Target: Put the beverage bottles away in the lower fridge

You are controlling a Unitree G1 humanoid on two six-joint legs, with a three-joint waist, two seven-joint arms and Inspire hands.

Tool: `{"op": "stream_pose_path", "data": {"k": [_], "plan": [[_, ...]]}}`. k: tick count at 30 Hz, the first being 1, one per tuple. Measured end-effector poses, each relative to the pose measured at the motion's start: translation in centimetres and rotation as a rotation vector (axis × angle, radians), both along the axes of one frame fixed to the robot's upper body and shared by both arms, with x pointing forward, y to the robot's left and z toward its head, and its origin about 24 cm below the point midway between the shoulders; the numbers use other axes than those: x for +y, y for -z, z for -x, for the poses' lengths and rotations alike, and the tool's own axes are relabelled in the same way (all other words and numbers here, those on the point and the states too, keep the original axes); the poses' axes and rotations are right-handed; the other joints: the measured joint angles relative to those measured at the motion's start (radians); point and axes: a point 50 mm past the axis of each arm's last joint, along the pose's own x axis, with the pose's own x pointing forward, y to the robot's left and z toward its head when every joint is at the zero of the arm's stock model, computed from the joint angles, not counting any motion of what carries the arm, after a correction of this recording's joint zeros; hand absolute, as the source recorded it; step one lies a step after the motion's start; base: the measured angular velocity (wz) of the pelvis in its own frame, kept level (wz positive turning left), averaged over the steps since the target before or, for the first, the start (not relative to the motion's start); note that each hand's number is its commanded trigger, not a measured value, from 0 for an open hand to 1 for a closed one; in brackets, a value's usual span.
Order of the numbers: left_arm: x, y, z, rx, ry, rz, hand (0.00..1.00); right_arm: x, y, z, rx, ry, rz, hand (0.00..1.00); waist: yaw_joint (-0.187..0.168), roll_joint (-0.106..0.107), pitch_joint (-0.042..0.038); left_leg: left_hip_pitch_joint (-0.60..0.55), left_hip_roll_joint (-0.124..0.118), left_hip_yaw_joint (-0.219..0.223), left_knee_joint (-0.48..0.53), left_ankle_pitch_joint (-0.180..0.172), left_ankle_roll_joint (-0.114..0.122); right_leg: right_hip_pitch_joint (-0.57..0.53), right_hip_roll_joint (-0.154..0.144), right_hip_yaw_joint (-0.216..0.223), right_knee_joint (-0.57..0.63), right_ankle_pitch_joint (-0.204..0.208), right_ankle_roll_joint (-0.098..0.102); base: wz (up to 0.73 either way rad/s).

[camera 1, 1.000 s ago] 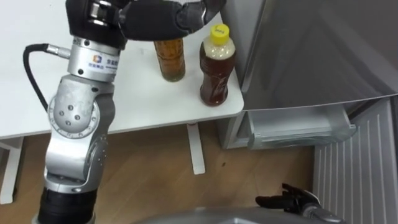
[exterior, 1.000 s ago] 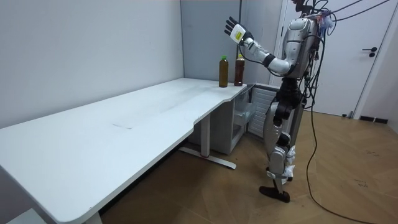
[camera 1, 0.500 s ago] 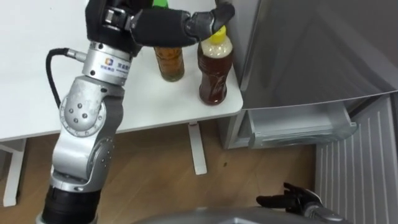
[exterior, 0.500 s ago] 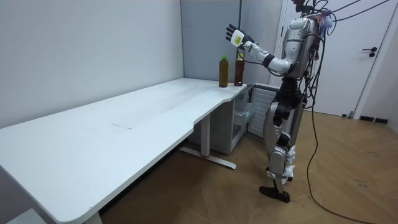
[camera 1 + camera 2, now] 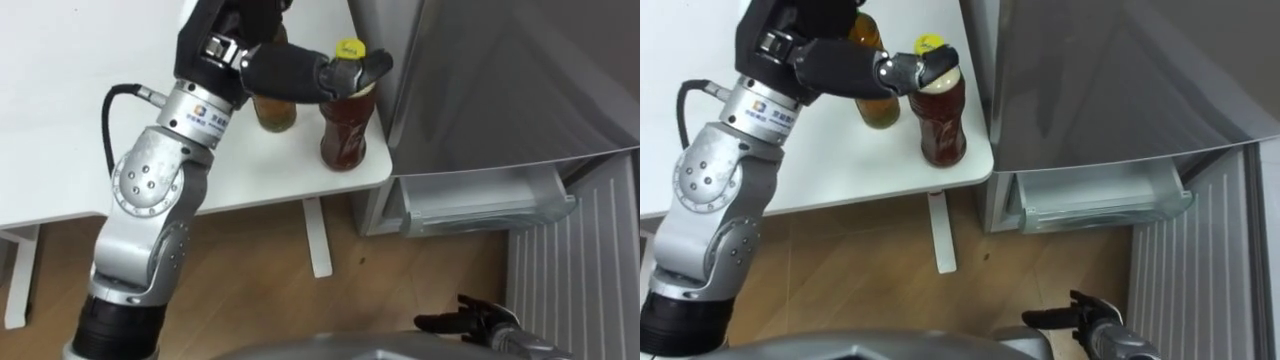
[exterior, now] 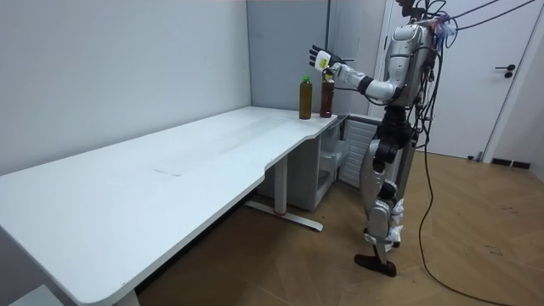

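Two drink bottles stand at the white table's (image 5: 60, 120) right corner, next to the grey fridge (image 5: 500, 80). The brown one with a yellow cap (image 5: 345, 135) is nearest the fridge. An amber one (image 5: 275, 108) stands to its left, its top hidden behind my arm. My left hand (image 5: 290, 70) reaches over from the left at neck height of the yellow-capped bottle. It is open, its fingertips (image 5: 377, 65) lie just right of the cap, and I cannot tell whether it touches. My right hand (image 5: 465, 322) hangs low by the floor, open and empty.
The lower fridge compartment stands open below the table corner, showing a clear shelf (image 5: 480, 205) and a white ribbed panel (image 5: 570, 270). A table leg (image 5: 315, 240) stands on the wood floor. In the room view I stand to the right of the table end (image 6: 255, 127), by the fridge.
My left hand has come down and to the right, from above both bottles to the neck of the yellow-capped one. Bottles and right hand have not moved.
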Motion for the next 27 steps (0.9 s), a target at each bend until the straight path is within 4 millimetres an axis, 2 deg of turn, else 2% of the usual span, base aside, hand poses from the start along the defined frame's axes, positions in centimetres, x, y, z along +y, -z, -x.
{"op": "stream_pose_path", "data": {"k": [11, 27], "plan": [[-0.9, 0.5, 0.2, 0.023, 0.103, -0.034, 0.0, 0.0, 0.0, 0.0, 0.017, 0.005, -0.001, 0.0, 0.0, -0.003, 0.0007, 0.0, 0.0, 0.0, 0.004, 0.0, 0.0, 0.001, 0.0, 0.0, 0.003, 0.0, 0.0, 0.0], [-1.2, 0.6, 0.3, 0.032, 0.138, -0.048, 0.0, 0.0, 0.0, 0.1, 0.018, 0.007, 0.008, 0.0, -0.001, -0.009, 0.0003, 0.002, 0.0, 0.0, 0.006, 0.0, 0.0, 0.002, 0.0, 0.0, 0.003, 0.0, 0.0, 0.0]]}}
